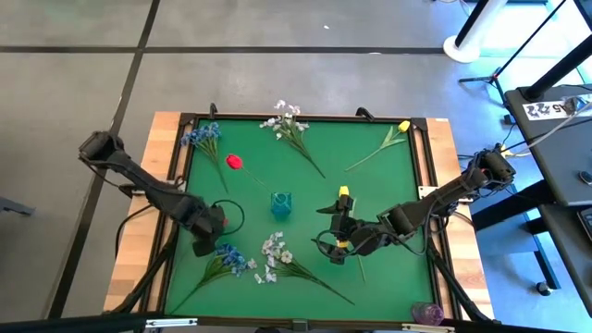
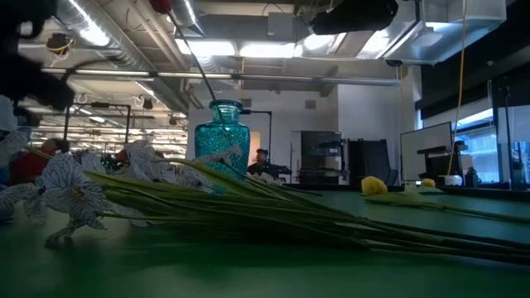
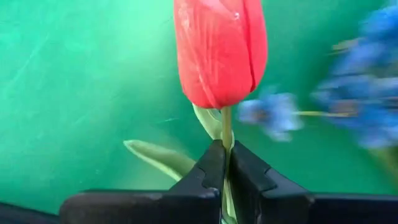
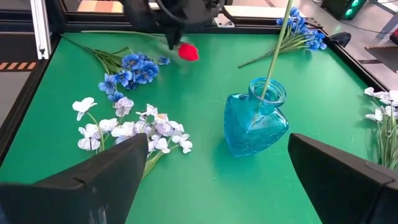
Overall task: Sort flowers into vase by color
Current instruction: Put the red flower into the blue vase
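Red and glossy, a tulip [image 3: 220, 50] stands closed-petalled above the left gripper [image 3: 225, 163], whose fingers are pinched tight on its green stem, at about eight o'clock on the green table [image 1: 370, 194], beside a blue spray [image 1: 231, 260]. At the centre, a teal glass vase [image 4: 257, 123] holds one stem. The right gripper [image 1: 339, 242] hovers just right of the vase, fingers spread wide, empty.

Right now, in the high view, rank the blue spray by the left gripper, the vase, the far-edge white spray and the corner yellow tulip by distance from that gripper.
From the left gripper, shut on a red tulip:
1. Blue spray, right beside it.
2. Vase, at the mat's centre.
3. White spray, along the far edge.
4. Yellow tulip, in the far right corner.
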